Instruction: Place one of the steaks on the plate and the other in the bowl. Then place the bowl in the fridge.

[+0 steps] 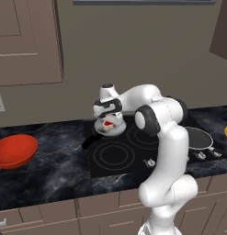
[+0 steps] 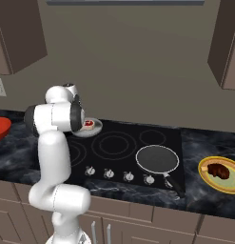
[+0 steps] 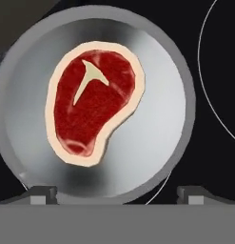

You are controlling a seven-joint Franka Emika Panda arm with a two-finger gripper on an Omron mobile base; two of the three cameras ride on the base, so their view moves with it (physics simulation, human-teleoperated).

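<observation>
A raw red steak (image 3: pixel 93 102) with a cream fat rim lies flat in a small grey frying pan (image 3: pixel 157 143) on the stove's back left burner. My gripper (image 3: pixel 116 194) hangs straight above it, open, with one dark fingertip (image 3: pixel 43 193) on each side of the pan's near rim and nothing between them. From the left base view the gripper (image 1: pixel 109 120) sits just over that steak (image 1: pixel 107 123). A second, darker steak (image 2: pixel 220 170) rests on the yellow plate (image 2: pixel 204 172) at the far right. The red-orange bowl (image 1: pixel 14 150) stands empty on the counter far left. The fridge is out of view.
A larger grey pan (image 2: pixel 157 158) with a black handle sits on the front right burner. The black cooktop (image 1: pixel 115 156) has a row of knobs (image 2: pixel 119 175) along its front edge. Dark marble counter (image 1: pixel 55 165) runs between the stove and the bowl. Wall cabinets hang above.
</observation>
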